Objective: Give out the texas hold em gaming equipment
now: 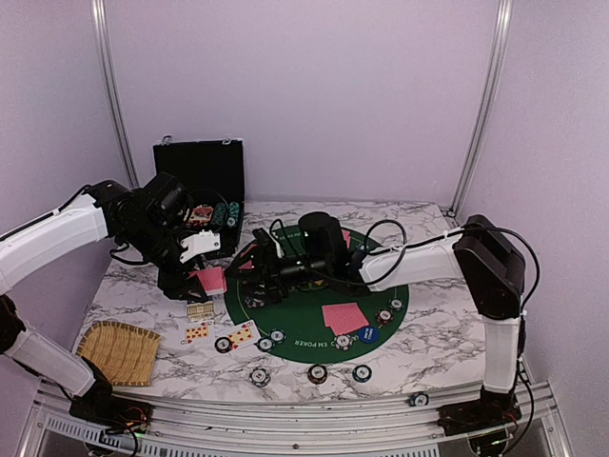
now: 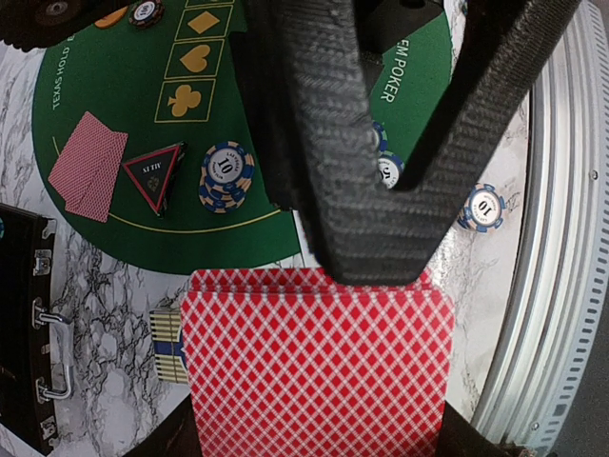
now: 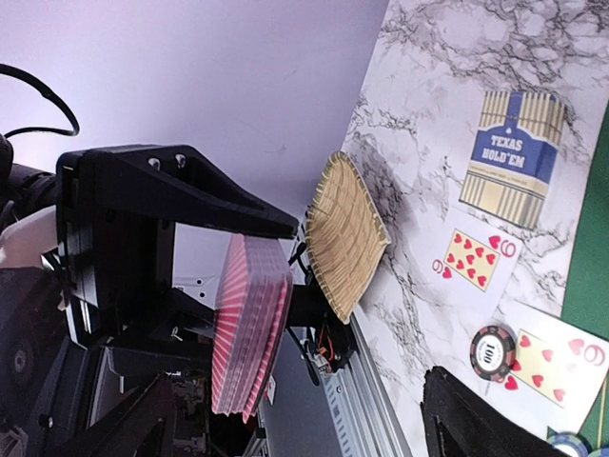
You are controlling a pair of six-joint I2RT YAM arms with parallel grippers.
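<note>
My left gripper (image 1: 195,276) is shut on a thick deck of red-backed playing cards (image 2: 319,362), held above the table's left side. My right gripper (image 1: 249,265) reaches across the green mat and stands open just in front of the deck (image 3: 249,328). One of its black fingers (image 2: 333,143) overlaps the deck's far edge; I cannot tell if it touches. Two red-backed cards (image 1: 344,317) lie on the mat beside a blue button (image 1: 367,334). Another pair (image 2: 88,176) lies by the dark triangular marker (image 2: 152,176) and stacked chips (image 2: 226,173).
The round green poker mat (image 1: 314,328) fills the table's middle, with single chips (image 1: 317,372) along the near edge. Face-up cards (image 1: 197,333) and a card box (image 1: 200,309) lie left of it. A woven straw mat (image 1: 119,352) sits front left, the open black case (image 1: 200,181) back left.
</note>
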